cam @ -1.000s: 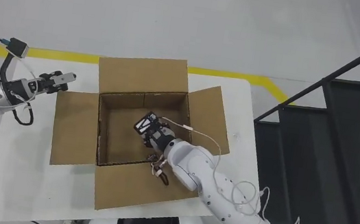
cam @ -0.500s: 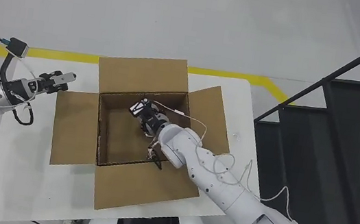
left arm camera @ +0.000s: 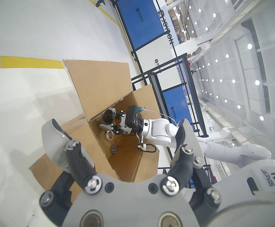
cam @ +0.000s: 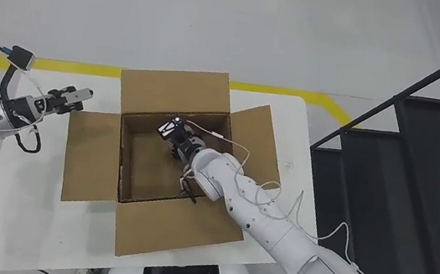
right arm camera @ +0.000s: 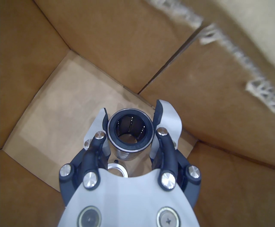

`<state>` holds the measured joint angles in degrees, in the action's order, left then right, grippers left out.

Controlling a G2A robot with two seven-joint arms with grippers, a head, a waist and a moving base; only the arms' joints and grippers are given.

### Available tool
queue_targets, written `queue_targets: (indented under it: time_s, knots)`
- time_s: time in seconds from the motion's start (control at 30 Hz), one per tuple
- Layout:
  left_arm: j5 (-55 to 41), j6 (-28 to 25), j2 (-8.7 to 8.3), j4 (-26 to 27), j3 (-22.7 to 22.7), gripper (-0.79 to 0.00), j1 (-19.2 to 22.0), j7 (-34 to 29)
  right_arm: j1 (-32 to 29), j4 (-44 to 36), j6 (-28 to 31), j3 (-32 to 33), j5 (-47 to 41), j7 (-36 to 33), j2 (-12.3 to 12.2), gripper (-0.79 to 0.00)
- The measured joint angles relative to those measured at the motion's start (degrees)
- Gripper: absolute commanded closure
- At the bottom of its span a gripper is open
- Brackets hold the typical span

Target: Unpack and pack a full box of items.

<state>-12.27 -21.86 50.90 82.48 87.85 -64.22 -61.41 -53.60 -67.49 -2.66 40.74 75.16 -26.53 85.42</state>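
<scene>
An open cardboard box point(cam: 175, 93) stands on the white table point(cam: 32, 212). My right gripper point(right arm camera: 131, 116) is inside it near the far wall, opening to let go of a black-and-silver cylindrical bearing point(right arm camera: 131, 133) between its fingers. The left wrist view shows that gripper point(left arm camera: 107, 123) with the bearing point(left arm camera: 106, 118) in the box mouth. On the box floor lie a white ring point(left arm camera: 109, 135) and a small dark bracket point(left arm camera: 113, 149); a silver ring point(right arm camera: 116, 168) shows under the bearing. My left gripper point(cam: 82, 96) hangs open and holds nothing, left of the box's left flap.
Black metal stairs with a railing point(cam: 402, 163) stand just right of the table. The box's four flaps spread outward over the table top. Bare table lies left and in front of the box.
The right gripper has carried the bearing toward the far wall of the box, a little to the left. The left arm has stayed still.
</scene>
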Motion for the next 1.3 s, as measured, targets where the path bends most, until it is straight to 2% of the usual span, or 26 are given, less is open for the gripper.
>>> queue_targets:
  time_s: [0.37, 0.57, 0.77, 0.97, 1.1, 1.3]
  knots:
    - [0.00, 0.00, 0.00, 0.00, 0.00, -0.785, 0.00, 0.00, -8.86, -16.95, 5.13, 7.31, 4.15, -1.27, -3.27, -0.785]
    - [0.00, 0.00, 0.00, 0.00, 0.00, -0.785, 0.00, 0.00, -15.13, -27.67, 12.43, 12.73, 2.64, 0.81, -5.22, -0.785]
    - [0.00, 0.00, 0.00, 0.00, 0.00, -0.785, 0.00, 0.00, -21.80, -37.16, 22.41, 17.72, 0.52, 2.57, -7.18, -0.785]
    - [1.13, 0.83, -0.05, 1.40, -0.23, -0.785, -0.30, 0.42, -27.03, -39.98, 30.74, 23.50, -13.30, 4.15, -8.40, -0.785]
    - [3.74, 2.52, -0.70, 2.31, 0.64, -0.785, 0.69, -3.57, -29.35, -39.40, 36.32, 27.95, -24.88, 1.91, -9.35, -0.785]
    - [8.76, 3.13, -2.04, -0.40, 4.28, -0.785, 1.52, -8.19, -33.44, -37.60, 40.22, 34.59, -46.18, -2.60, -10.79, -0.785]
